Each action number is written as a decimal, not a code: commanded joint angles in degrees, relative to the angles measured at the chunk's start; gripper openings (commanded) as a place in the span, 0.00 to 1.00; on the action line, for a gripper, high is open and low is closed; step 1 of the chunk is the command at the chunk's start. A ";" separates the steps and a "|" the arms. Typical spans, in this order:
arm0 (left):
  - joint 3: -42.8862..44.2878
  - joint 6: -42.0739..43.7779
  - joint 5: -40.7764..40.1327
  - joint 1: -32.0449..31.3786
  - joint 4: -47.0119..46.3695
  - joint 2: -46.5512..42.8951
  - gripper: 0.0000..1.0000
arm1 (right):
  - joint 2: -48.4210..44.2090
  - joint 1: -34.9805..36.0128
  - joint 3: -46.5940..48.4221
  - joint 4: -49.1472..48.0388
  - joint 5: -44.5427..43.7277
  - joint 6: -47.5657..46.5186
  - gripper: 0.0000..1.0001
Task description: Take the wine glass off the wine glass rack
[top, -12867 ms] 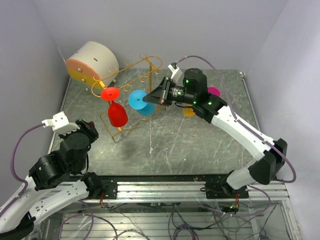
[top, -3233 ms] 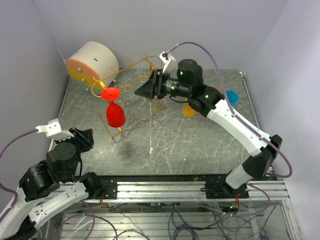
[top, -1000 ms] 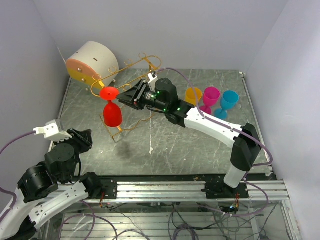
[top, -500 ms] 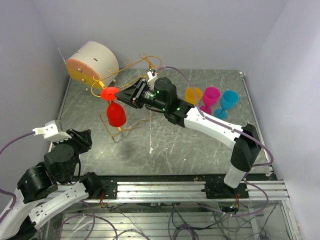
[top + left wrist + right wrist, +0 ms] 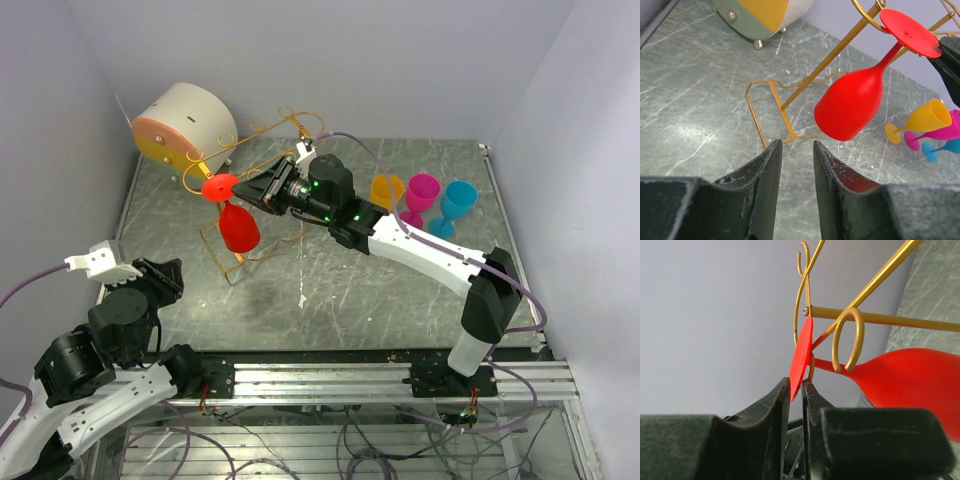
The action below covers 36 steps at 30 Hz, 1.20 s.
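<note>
A red wine glass (image 5: pixel 238 230) hangs upside down from the gold wire rack (image 5: pixel 285 140), with its round foot (image 5: pixel 220 187) on the rails at the rack's left end. My right gripper (image 5: pixel 243 190) is slightly open around the rim of that foot. In the right wrist view the fingers (image 5: pixel 782 395) straddle the red disc's edge beside a scroll curl (image 5: pixel 850 337). My left gripper (image 5: pixel 165 275) is open and empty at the near left. Its wrist view shows the glass's bowl (image 5: pixel 850 105) tilted ahead of it.
A cream drum with an orange face (image 5: pixel 180 125) stands at the back left, behind the rack. Yellow (image 5: pixel 386 190), pink (image 5: pixel 420 192) and blue (image 5: pixel 458 200) glasses stand upright at the back right. The rack's wire base (image 5: pixel 771 107) lies on the grey table.
My right gripper has moved left along the rack and brought its fingers around the red glass's foot. The red bowl has swung a little to the right. The left arm has moved slightly.
</note>
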<state>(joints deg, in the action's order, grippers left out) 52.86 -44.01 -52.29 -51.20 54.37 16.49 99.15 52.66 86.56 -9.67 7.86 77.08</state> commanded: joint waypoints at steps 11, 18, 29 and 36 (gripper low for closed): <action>1.35 -1.28 -1.93 -0.16 0.45 -1.07 0.42 | 2.16 0.34 3.40 -0.85 -2.63 -1.49 0.16; 1.21 -1.25 -2.00 -0.16 0.42 -1.10 0.42 | 1.96 0.35 3.20 -1.44 -1.58 -1.40 0.00; 1.24 -1.27 -1.92 -0.15 0.46 -0.93 0.42 | -1.26 0.16 1.03 -1.79 -0.22 -0.54 0.00; 1.28 -1.27 -2.02 -0.10 0.54 -0.87 0.42 | -3.12 -0.29 -1.92 -2.92 1.72 0.77 0.00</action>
<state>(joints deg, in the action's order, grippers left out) 52.86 -44.47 -52.51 -51.20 55.20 16.10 98.83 52.64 86.43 -9.80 8.01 76.64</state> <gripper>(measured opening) 0.420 0.010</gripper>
